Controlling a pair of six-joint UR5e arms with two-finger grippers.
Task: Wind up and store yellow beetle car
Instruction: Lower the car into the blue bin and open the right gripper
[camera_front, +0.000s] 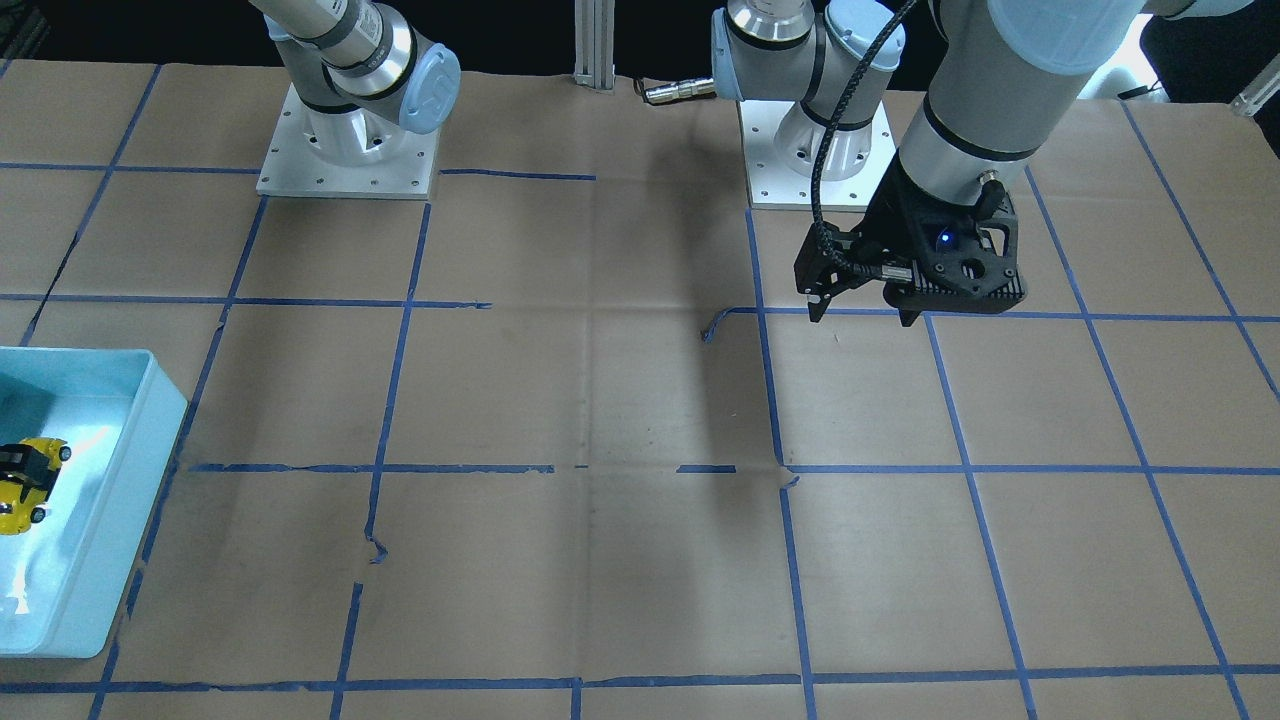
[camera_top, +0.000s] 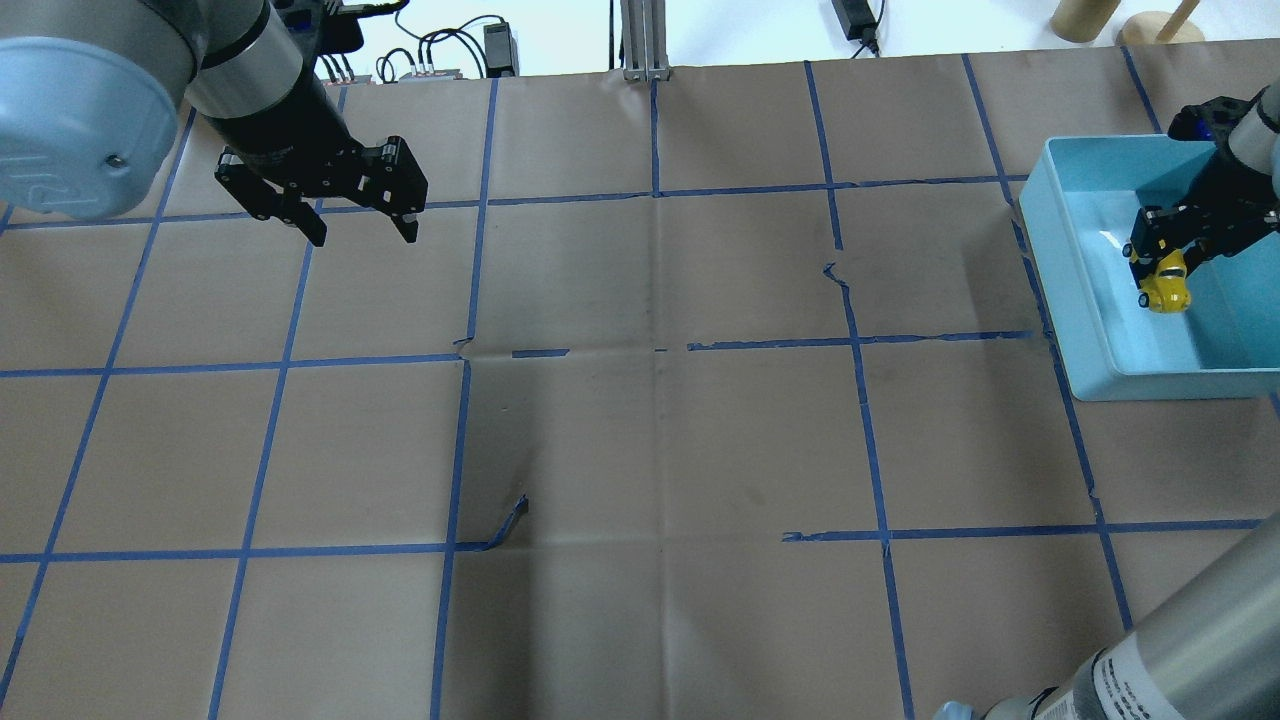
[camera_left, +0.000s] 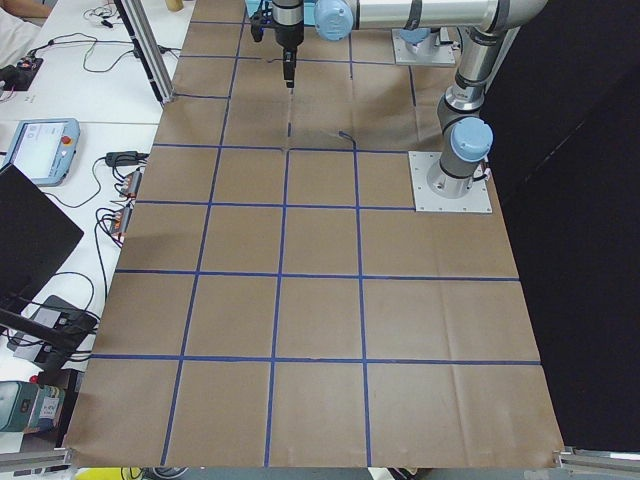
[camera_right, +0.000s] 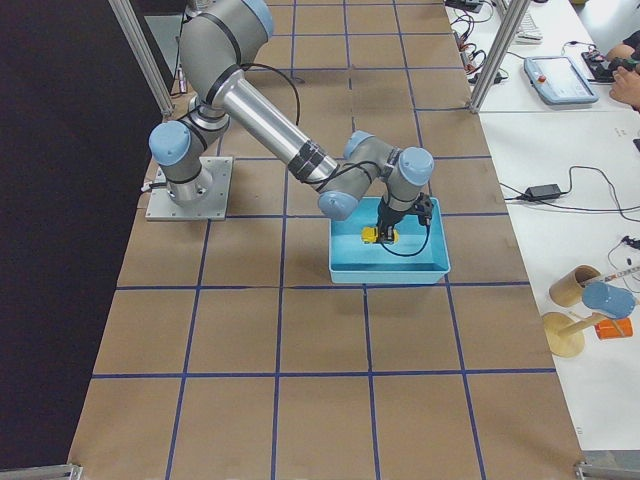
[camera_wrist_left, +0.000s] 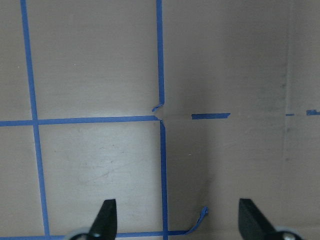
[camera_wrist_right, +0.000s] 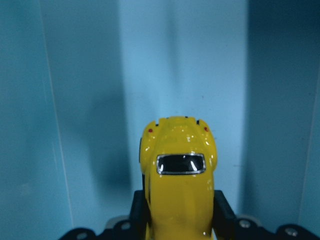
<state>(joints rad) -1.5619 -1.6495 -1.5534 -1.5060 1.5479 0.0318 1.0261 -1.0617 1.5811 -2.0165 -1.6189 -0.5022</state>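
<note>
Two grippers: right gripper (camera_top: 1168, 262) pinches the car (camera_top: 1166, 290) inside the bin (camera_top: 1075, 290); left gripper (camera_top: 362, 238) hangs spread, well apart from the bin.

The yellow beetle car (camera_wrist_right: 179, 192) is small, glossy and bright yellow, with a rounded body, a dark window, two small red lights and black wheels. It is inside the light-blue bin (camera_top: 1075, 262) on the table's (camera_top: 660, 440) right half, pinched at its sides between the right gripper's (camera_top: 1167, 272) fingers (camera_wrist_right: 223, 212). Whether its wheels touch the bin floor cannot be told.
</note>
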